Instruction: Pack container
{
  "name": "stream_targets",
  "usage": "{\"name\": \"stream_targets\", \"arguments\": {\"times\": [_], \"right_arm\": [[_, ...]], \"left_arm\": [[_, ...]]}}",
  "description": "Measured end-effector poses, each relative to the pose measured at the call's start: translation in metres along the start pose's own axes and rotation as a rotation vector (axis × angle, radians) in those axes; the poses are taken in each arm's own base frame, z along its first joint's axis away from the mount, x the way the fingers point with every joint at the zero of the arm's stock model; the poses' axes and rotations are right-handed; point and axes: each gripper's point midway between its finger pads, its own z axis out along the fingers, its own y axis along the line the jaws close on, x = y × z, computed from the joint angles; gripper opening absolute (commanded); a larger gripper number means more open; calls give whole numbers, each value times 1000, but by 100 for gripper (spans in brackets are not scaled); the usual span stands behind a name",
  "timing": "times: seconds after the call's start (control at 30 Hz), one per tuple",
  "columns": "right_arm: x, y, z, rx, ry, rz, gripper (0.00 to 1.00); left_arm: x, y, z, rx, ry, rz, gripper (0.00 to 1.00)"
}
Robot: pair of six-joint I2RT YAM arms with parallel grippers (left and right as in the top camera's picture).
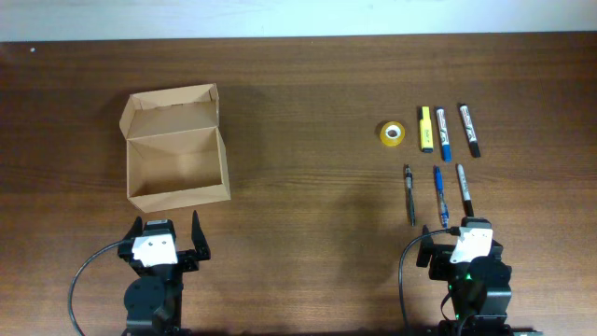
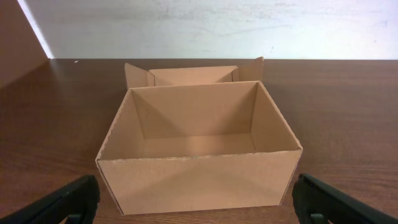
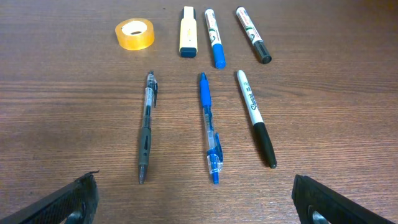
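The container [image 1: 175, 166] sits at the counter's [image 1: 298, 187] left, lid flap up. We see the left gripper [image 1: 167, 220] just before it, jaws spread wide, nothing held. Rightward lie a tape roll [image 1: 393, 133], a highlighter [image 1: 425, 128], three markers [image 1: 444, 133] and two pens [image 1: 436, 191]. The right gripper [image 1: 459, 231] sits near them, jaws likewise spread, nothing held.

Legible txt: print on white marker [image 3: 250, 102] reads "Sharpie".
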Motion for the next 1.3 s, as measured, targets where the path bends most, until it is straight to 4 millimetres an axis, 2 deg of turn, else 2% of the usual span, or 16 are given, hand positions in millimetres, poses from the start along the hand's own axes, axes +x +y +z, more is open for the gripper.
{"name": "stream_targets", "arguments": {"times": [0.1, 0.2, 0.37, 0.43, 0.5, 0.67, 0.8, 0.93, 1.07, 1.17, 1.3], "right_arm": [[0, 0, 0, 0, 0, -1, 99], [0, 0, 0, 0, 0, -1, 99], [0, 0, 0, 0, 0, -1, 99], [0, 0, 0, 0, 0, 0, 99], [0, 0, 0, 0, 0, -1, 99], [0, 0, 0, 0, 0, 0, 99], [0, 0, 0, 0, 0, -1, 99], [0, 0, 0, 0, -1, 0, 99], [0, 0, 0, 0, 0, 0, 99], [0, 0, 0, 0, -1, 0, 99], [0, 0, 0, 0, -2, 0, 99]], "left_arm": [[0, -1, 0, 7, 0, 0, 100], [0, -14, -1, 83, 3, -19, 100], [12, -41, -11, 237, 105, -185, 100], [9, -46, -17, 266, 130, -244, 100], [-8, -50, -24, 296, 121, -284, 100], [-76, -54, -53, 355, 79, -334, 100], [-109, -55, -59, 347, 161, -346, 100], [-126, -59, -37, 319, 302, -329, 100], [-138, -65, 4, 292, 447, -301, 100], [-161, -73, 46, 289, 482, -288, 100], [-173, -88, 103, 314, 508, -295, 100]]}}
